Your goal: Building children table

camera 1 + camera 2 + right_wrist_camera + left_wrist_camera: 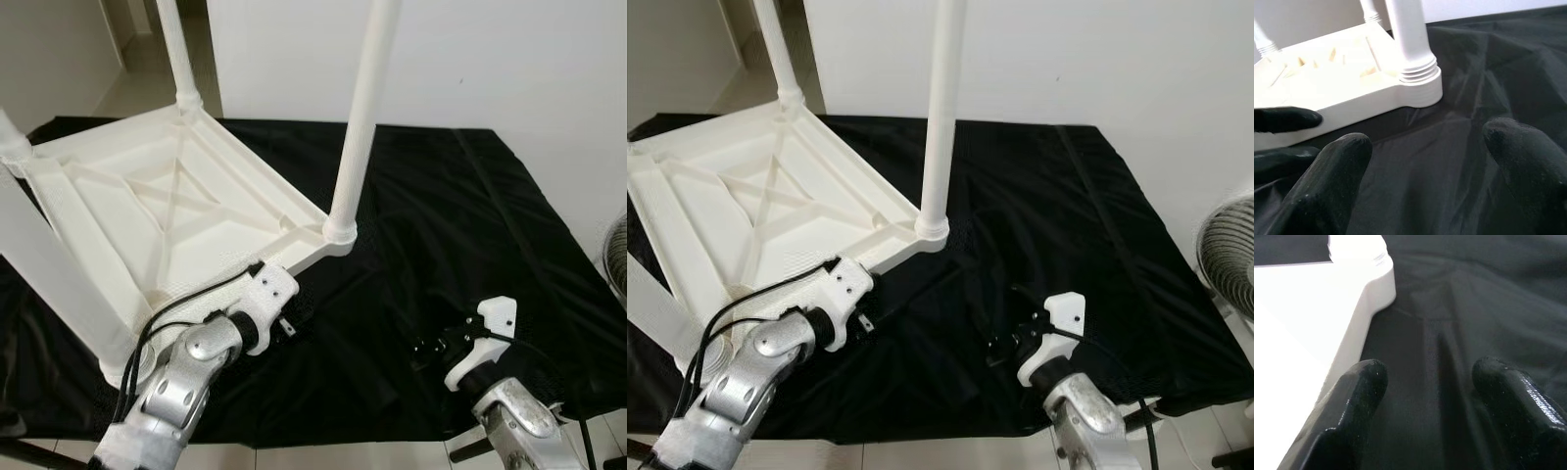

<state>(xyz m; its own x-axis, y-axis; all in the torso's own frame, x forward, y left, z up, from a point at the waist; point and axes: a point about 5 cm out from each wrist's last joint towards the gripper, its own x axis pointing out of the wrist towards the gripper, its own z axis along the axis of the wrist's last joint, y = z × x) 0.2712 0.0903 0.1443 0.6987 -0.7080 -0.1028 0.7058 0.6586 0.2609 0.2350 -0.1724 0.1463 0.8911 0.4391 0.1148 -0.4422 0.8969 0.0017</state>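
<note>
While the white children's table (pixel 167 211) lies upside down on the black cloth (pixel 441 225) with legs fitted, the spread, empty left gripper (pixel 294 328) beside its near rim would close on nothing; the right gripper (pixel 431 348) hovers nearby, spread and empty.

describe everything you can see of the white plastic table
The white plastic children's table lies upside down on the black cloth, its ribbed underside facing up with crossed bracing in the middle. Round white legs stand upright from screw-ringed corner sockets; the nearest-right leg rises out of frame, another stands at the far corner. The left hand sits open just beside the table's near edge; contact cannot be told. The open right hand is apart from it.
</note>
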